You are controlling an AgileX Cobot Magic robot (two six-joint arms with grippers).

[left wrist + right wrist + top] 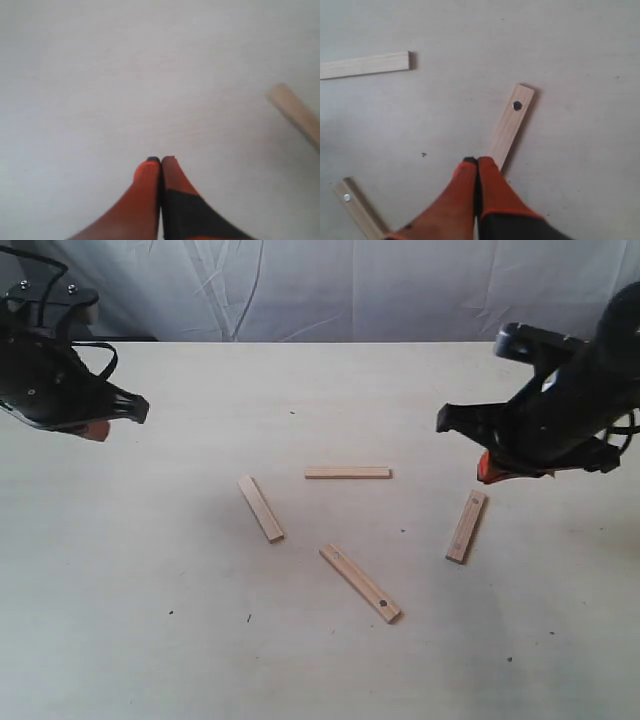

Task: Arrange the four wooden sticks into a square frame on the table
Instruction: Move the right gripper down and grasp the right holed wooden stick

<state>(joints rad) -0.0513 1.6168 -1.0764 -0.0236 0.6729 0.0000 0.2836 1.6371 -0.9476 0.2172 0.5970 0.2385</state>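
Observation:
Four pale wooden sticks lie apart on the table (pixel 150 570), forming no square. One stick (pixel 348 472) lies level at mid-table, one (pixel 261 508) slants to its left, one with dark dots (pixel 360 583) lies diagonally nearer the front, and one (pixel 466 526) lies to the right. My right gripper (pixel 487 469) hovers shut just above that right stick's far end (pixel 510 125), holding nothing. My left gripper (pixel 97 429) hangs shut and empty at the far left, away from all sticks. In the left wrist view only one stick end (pixel 295 112) shows.
A white cloth backdrop (pixel 330 285) hangs behind the table's far edge. The right wrist view also catches the level stick (pixel 365 65) and the dotted diagonal stick's end (pixel 357 207).

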